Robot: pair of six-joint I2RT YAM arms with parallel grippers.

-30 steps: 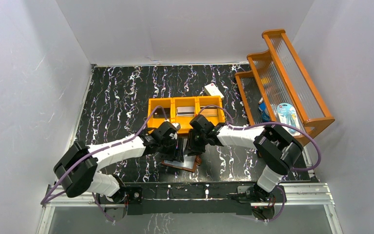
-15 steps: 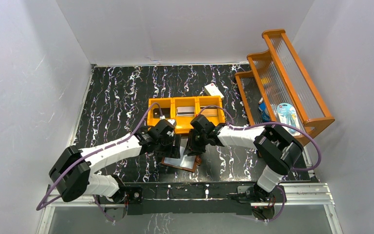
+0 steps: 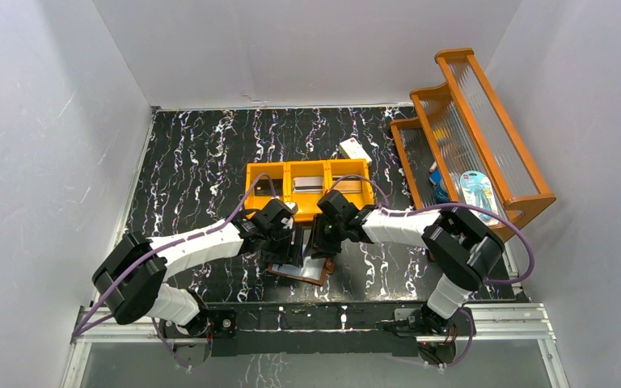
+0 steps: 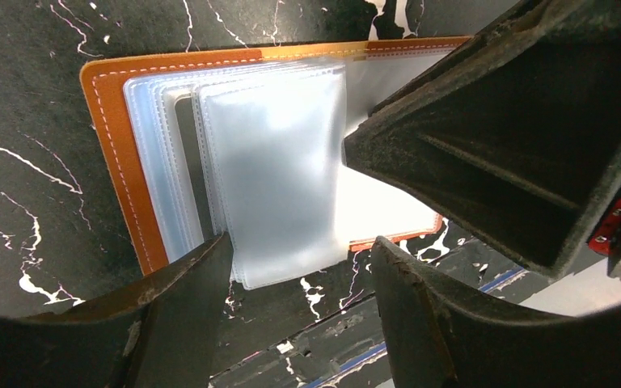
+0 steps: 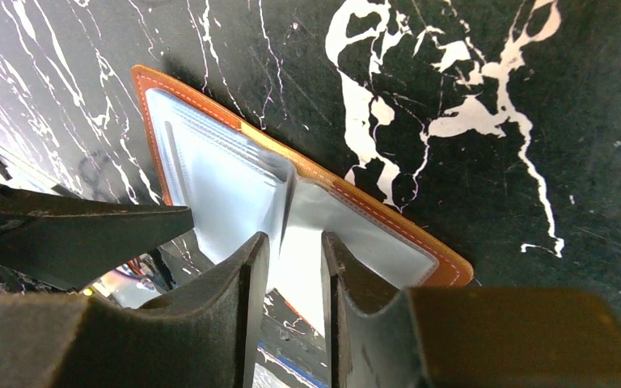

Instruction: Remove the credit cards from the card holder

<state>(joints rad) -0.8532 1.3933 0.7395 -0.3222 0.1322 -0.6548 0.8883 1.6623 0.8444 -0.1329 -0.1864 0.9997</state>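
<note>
The orange tray (image 3: 306, 164) sits just behind your card holder (image 3: 301, 271), which lies open and flat, long axis left-right, slightly skewed. Your left gripper (image 4: 299, 246) gapes empty over its clear sleeves (image 4: 279, 162). Your right gripper (image 5: 293, 239) is nearly closed; you can't tell whether it grips anything.

Top camera sat high above and behind both arm bases, looking steeply down from far off over the whole black white-veined marble tabletop (image 3: 186, 153). Left wrist camera sat behind the left claw (image 4: 299, 246), peering past its fingers, very close, with the open brown leather card holder with clear plastic sleeves (image 4: 275, 162) just beyond the tips. Right wrist camera looked likewise past the right claw (image 5: 293, 242), equally tight. All three shared that holder. The left wrist view also caught the right claw opposite its own.
</note>
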